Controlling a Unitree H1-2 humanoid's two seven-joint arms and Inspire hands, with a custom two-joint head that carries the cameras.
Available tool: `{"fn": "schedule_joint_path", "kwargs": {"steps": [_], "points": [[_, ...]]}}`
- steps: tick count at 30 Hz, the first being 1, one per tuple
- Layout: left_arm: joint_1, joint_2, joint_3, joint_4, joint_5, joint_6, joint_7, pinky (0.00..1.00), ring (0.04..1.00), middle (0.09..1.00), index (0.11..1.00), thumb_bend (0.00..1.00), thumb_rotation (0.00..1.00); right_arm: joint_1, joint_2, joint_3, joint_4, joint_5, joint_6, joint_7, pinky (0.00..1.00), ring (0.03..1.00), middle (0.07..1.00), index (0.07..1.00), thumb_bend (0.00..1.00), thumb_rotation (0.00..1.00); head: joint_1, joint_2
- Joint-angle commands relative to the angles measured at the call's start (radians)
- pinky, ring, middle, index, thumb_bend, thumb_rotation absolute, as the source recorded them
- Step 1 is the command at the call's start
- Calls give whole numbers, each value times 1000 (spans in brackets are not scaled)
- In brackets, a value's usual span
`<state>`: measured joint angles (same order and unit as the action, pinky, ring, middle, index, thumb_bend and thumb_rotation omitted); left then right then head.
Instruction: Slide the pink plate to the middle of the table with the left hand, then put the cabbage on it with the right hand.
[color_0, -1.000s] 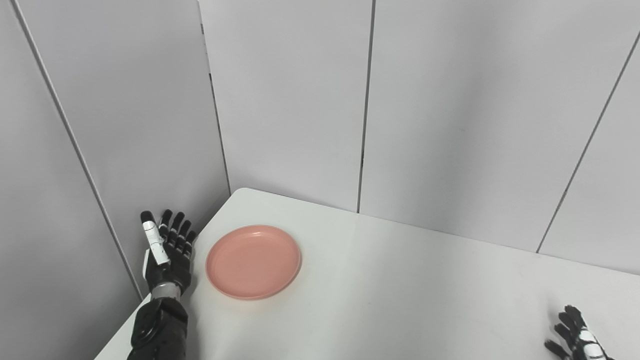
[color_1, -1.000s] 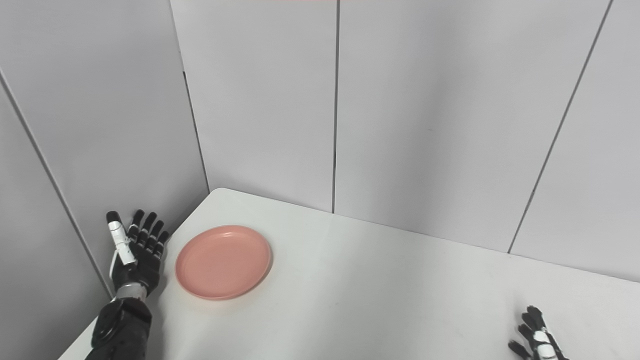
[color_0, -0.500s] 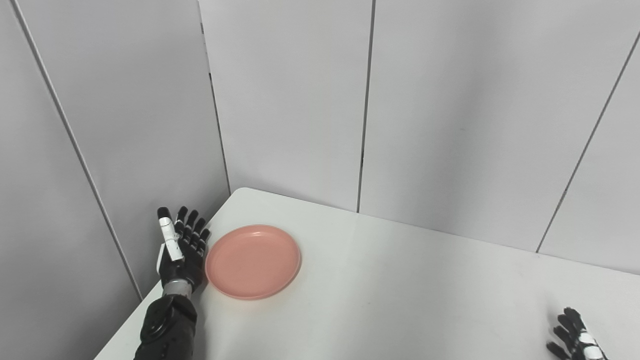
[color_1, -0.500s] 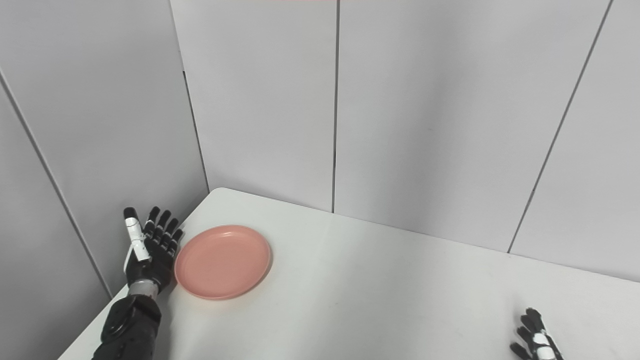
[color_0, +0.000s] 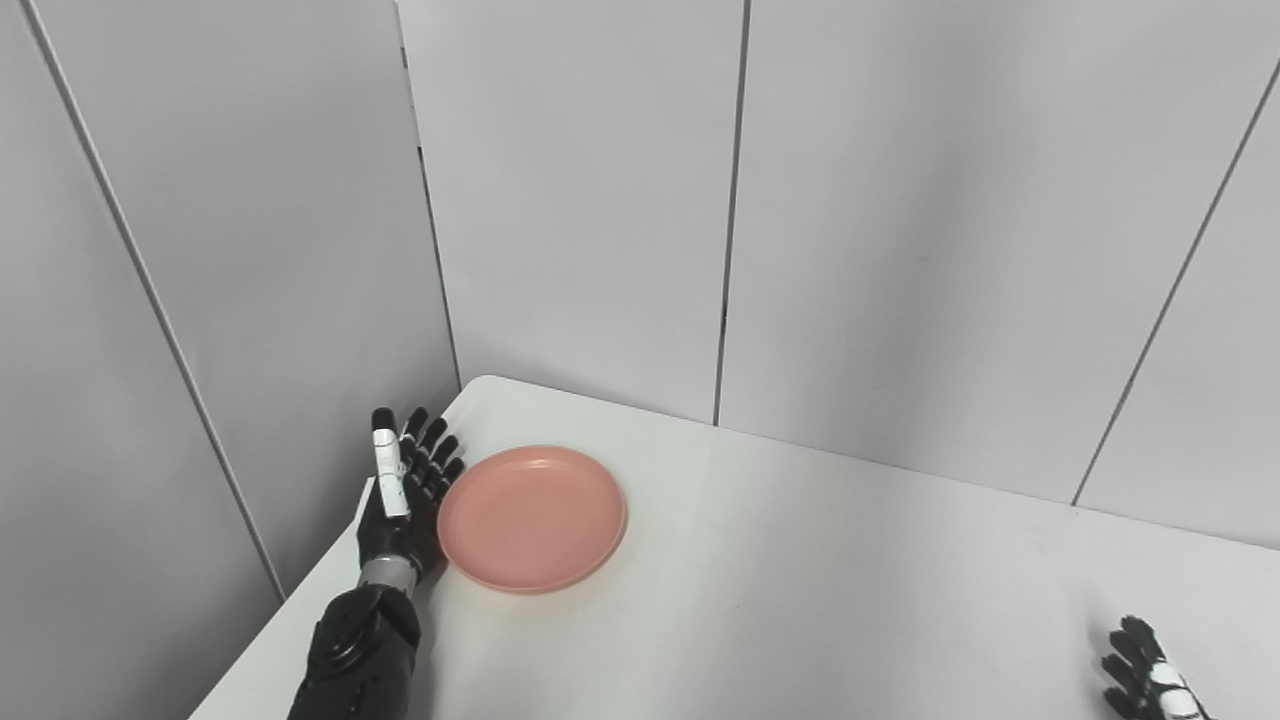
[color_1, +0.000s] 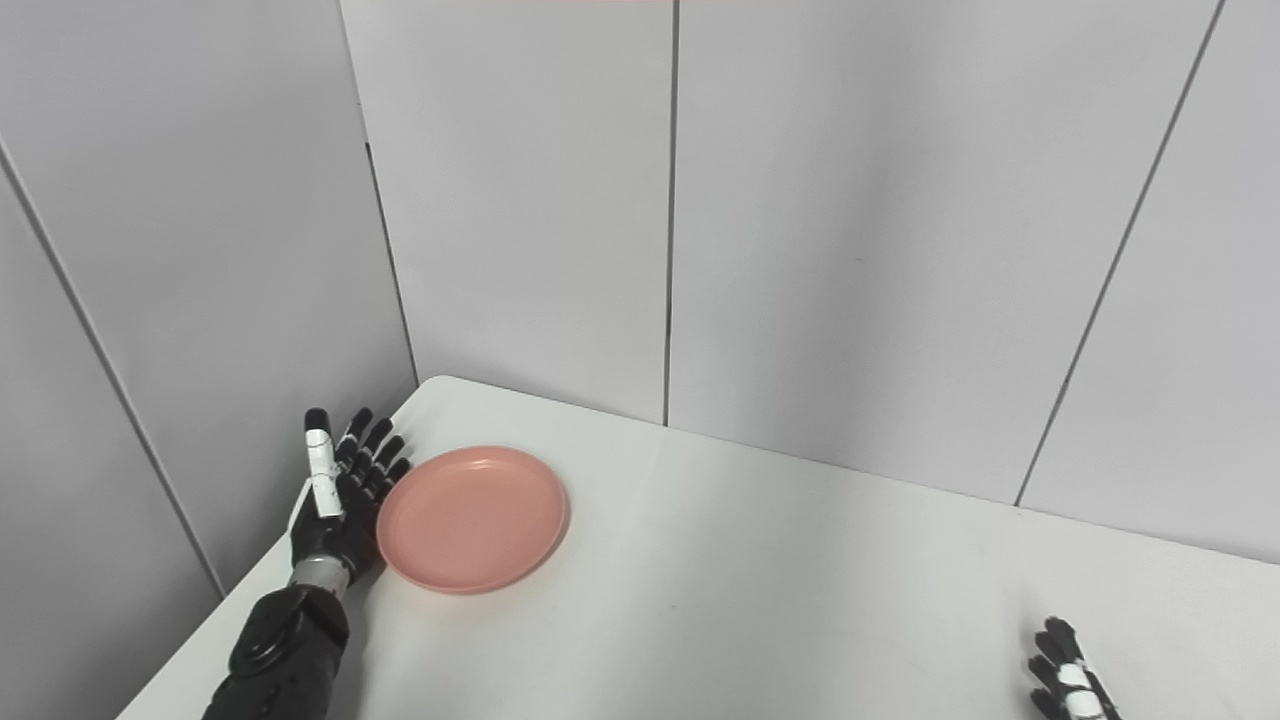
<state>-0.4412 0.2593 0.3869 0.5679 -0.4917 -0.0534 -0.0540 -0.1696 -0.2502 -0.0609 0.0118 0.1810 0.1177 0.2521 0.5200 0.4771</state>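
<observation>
**Operator:** Pink plastic is the only colour on the work surface. Confirm the position of the pink plate (color_0: 531, 518).

**Inspector:** It lies flat on the white table (color_0: 800, 600), at the far left corner, close to the left edge and well short of the middle. Nothing rests on it. The cabbage is not visible in either view.

**Operator:** State of the left hand (color_0: 402, 495).

**Inspector:** It stands edge-on at the table's left edge, fingers extended and slightly spread, thumb uppermost, palm facing the plate. The palm side sits against the plate's left rim; it grips nothing. The dark forearm (color_0: 362, 650) enters from the bottom left, along the table edge.

**Operator:** State of the right hand (color_1: 1068, 682).

**Inspector:** Only the fingertips show at the bottom right, spread apart and holding nothing, well apart from the plate.

**Operator:** Surroundings and obstructions.

**Inspector:** Grey wall panels (color_0: 900, 220) enclose the table at the back and on the left, with vertical seams between them. The left panel stands just behind the left hand. No object lies between the plate and the middle of the table.

**Operator:** Edges and clearance.

**Inspector:** The rounded far-left table corner (color_0: 487, 381) is near the plate. Bare white surface extends rightward from the plate's right rim to the right hand.
</observation>
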Motion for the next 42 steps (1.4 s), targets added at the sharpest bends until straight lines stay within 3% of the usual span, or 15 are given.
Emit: {"fn": "schedule_joint_path", "kwargs": {"steps": [1,6,14,20,31,42], "points": [[0,-14,-19,4,11,44,-10,962,951,952,938,863,956,-16,2,-6,-43,-5,1,-18,1000,1000,1000,1000,207,1000,-8,3],[7,-16,-43,-6,19,60,-16,969,953,956,944,882,951,-9,6,-3,-76,1,46,-25,1000,1000,1000,1000,203,1000,-32,8],[14,-45,-72,-57,32,109,-2,942,931,932,917,891,934,-10,-8,16,-60,-36,-3,-15,1000,1000,1000,1000,157,1000,-62,13],[24,-63,-102,-90,46,131,-18,973,957,959,954,886,935,-10,-2,15,-48,-43,-16,-21,1000,1000,1000,1000,153,1000,-82,16],[49,-105,-147,-180,45,183,-43,966,955,959,940,897,944,-9,6,19,-32,-60,-26,-28,1000,1000,1000,1000,170,1000,-134,21],[76,-132,-203,-278,87,248,-44,944,941,940,930,882,949,-12,21,18,27,-28,-63,-20,1000,1000,1000,1000,249,1000,-214,30]]}}
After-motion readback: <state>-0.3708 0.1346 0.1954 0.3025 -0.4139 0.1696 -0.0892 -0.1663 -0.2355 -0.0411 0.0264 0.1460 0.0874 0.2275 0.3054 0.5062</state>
